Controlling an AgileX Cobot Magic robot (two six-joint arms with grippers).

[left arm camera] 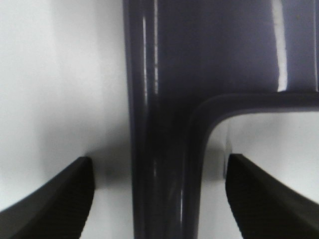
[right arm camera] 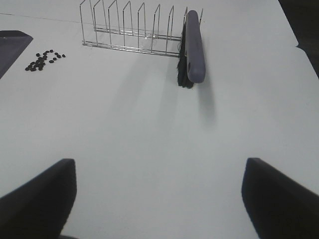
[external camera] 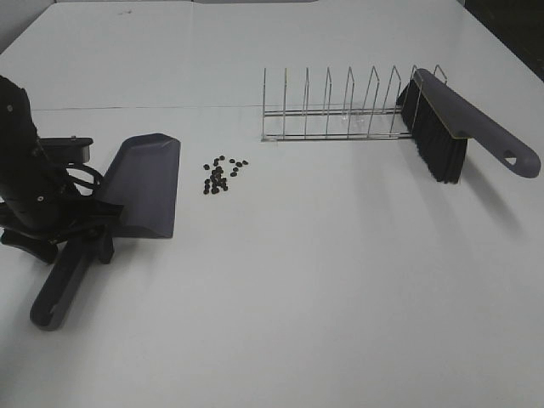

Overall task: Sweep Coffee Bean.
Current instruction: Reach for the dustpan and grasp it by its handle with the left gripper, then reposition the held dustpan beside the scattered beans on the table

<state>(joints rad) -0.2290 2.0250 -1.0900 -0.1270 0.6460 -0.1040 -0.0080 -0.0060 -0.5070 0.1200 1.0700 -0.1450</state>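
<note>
The coffee beans [external camera: 223, 175] lie in a loose cluster on the white table, just right of the grey-purple dustpan [external camera: 144, 183]. They also show in the right wrist view [right arm camera: 44, 59]. My left gripper [external camera: 85, 231] is open and straddles the dustpan's handle [left arm camera: 164, 149]. Its fingers [left arm camera: 55, 199] stand on either side of the handle, with gaps between. A grey brush [external camera: 459, 127] with black bristles leans on the right end of a wire rack. My right gripper [right arm camera: 159, 199] is open and empty, well short of the brush [right arm camera: 193, 47]; the exterior high view does not show it.
A wire rack [external camera: 340, 110] with several upright dividers stands at the back, right of centre; it also shows in the right wrist view [right arm camera: 129, 30]. A corner of the dustpan [right arm camera: 10, 45] shows beside the beans in that view.
</note>
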